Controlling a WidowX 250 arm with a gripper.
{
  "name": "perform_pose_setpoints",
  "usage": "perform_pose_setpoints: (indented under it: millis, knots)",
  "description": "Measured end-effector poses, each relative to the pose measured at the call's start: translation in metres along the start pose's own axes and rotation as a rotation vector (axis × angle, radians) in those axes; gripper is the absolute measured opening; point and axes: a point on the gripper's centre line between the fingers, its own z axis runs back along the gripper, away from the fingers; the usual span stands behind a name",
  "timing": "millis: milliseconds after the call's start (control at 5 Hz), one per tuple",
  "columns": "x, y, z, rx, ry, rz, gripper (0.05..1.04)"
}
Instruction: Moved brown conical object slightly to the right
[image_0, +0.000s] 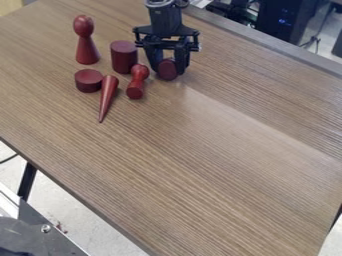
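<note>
Conical object, smooth, reddish-brown, lying on wood-grain table, gripper partway closed, gripping rounded dark-red piece

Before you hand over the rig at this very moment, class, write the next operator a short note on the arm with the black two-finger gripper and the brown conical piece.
Gripper: the black two-finger gripper is down at a dark reddish-brown, round-ended piece; it grips it.
Job's piece: probably that one, though its full shape is hidden; a slim, pointed red-brown cone lies on the wood-grain table.
Done: can't be confirmed.
Left: check the rightward shift, then release if needed.
</note>
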Motion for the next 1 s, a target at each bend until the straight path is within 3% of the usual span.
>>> perform_pose_setpoints:
  millis: [200,400,600,800,1000]
  knots:
    - [-0.002,-0.01,0.015,0.025,-0.048,-0.062,0.609]
    - [-0.007,-0.051,0.036,0.023,-0.161,-0.243,0.609]
    - [-0.019,-0.091,0.032,-0.034,-0.155,-0.34,0.609]
    - [-0.04,-0.125,0.014,-0.153,-0.115,-0.415,0.609]
    - [-0.046,-0.141,0.007,-0.204,-0.103,-0.491,0.61]
